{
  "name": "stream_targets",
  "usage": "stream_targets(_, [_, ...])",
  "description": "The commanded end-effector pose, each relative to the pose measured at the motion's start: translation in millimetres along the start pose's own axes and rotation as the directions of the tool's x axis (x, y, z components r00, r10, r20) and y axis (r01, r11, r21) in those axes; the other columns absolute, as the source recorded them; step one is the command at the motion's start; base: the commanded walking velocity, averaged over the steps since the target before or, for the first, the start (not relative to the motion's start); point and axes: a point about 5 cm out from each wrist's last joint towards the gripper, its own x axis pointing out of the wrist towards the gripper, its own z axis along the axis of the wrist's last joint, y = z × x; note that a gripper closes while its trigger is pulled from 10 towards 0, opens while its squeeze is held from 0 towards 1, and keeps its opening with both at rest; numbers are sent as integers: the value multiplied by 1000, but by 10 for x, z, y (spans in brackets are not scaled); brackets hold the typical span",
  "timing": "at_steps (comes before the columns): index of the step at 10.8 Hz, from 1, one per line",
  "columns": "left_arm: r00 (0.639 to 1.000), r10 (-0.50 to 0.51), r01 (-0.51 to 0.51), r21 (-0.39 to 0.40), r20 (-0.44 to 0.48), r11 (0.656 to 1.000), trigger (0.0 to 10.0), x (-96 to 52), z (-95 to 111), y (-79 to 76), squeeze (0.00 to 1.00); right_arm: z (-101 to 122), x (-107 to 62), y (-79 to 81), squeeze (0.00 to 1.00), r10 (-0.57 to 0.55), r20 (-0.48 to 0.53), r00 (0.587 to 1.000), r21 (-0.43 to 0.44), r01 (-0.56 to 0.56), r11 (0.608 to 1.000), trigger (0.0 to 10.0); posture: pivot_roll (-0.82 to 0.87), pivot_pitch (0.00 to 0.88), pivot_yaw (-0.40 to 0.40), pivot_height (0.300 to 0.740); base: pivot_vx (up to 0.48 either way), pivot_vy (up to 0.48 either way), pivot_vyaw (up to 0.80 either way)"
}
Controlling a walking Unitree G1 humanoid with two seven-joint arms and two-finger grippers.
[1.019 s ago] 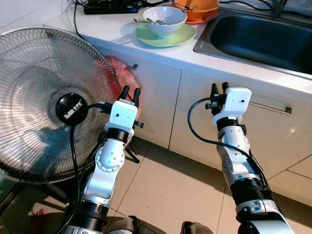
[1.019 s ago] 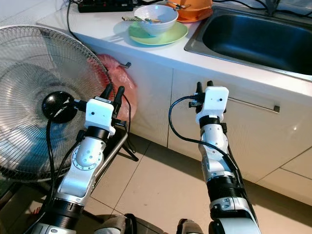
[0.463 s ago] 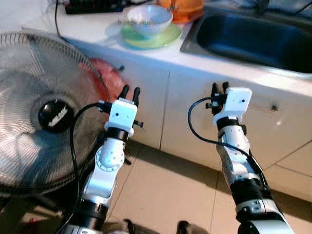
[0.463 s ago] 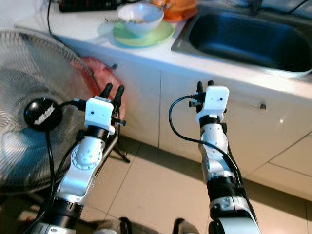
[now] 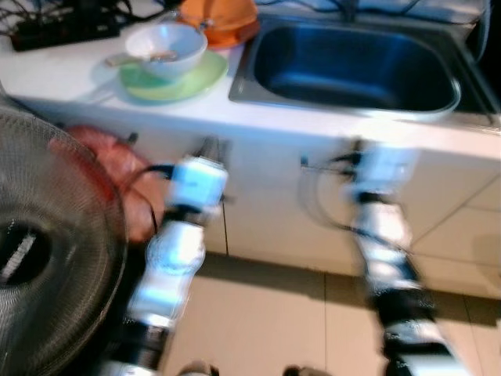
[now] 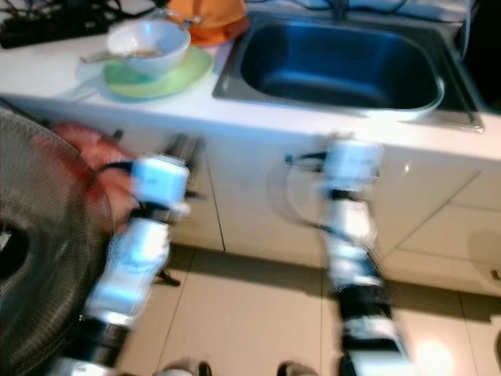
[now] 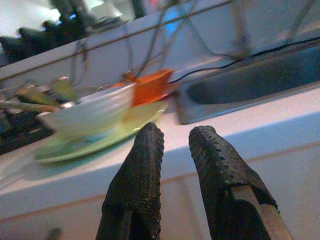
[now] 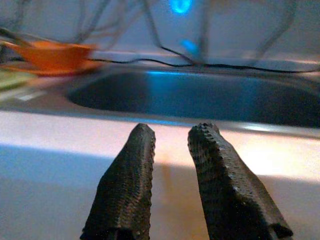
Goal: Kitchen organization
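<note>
Head views blurred. Far left: round wire grille of a standing fan (image 5: pixel 47 258), on the floor in front of the cabinets; just beside it, a reddish plastic bag (image 5: pixel 117 168) hanging against the cabinet front (image 5: pixel 258 211) below the worktop (image 5: pixel 70 82).

On the worktop, left part: a black power strip (image 5: pixel 55 27) with cables at the back edge; nearer the front, a white bowl (image 5: pixel 166 48) sitting on a light green plate (image 5: pixel 176 78), with what looks like a utensil lying in the bowl; behind these, touching or nearly touching the plate, an orange dish (image 5: pixel 218 17), which sits just beside the rim of the sink (image 5: pixel 352 66). Sink is a dark steel basin set into the worktop, right of the dishes.

Left gripper (image 7: pixel 172 142): raised in front of the cabinet, a little above worktop height, short of the worktop's front edge; jaws released, a narrow gap between the two black fingers (image 7: pixel 137 185), nothing held; its wrist view looks up over the worktop edge at bowl, plate and orange dish.

Right gripper (image 8: pixel 170 137): raised at about the same height, in front of the cabinet, short of the sink's front rim; jaws released, small gap between the fingers (image 8: pixel 127 185), nothing held; its wrist view looks across the worktop edge into the sink basin, orange dish off to one side.

Beige floor tiles (image 5: pixel 274 321) below both arms.
</note>
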Motion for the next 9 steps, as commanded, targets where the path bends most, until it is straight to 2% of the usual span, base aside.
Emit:
stream_targets(1, [1000, -18, 19, -15, 18, 1000, 10000, 3, 50, -91, 0, 5, -12, -148, 0, -41, 7, 999, -13, 41, 999, 10000, 14, 151, 15, 740, 416, 0, 0])
stream_targets(4, [1000, -17, 17, -17, 21, 1000, 10000, 0, 62, -100, 0, 16, -16, -137, 0, -31, 15, 999, -25, 32, 999, 10000, 12, 160, 13, 740, 419, 0, 0])
stream_targets(7, [1000, -11, 11, -18, 25, 1000, 10000, 5, 66, -98, 0, 30, -15, -102, 0, -10, 28, 1000, -29, 11, 1000, 10000, 14, 161, 12, 740, 365, 0, 800])
stream_targets(9, [999, -18, 19, -18, 35, 1000, 10000, 3, 73, -106, 0, 33, -15, -120, 0, -19, 29, 999, -21, 20, 1000, 10000, 12, 161, 12, 740, 0, 0, 284])
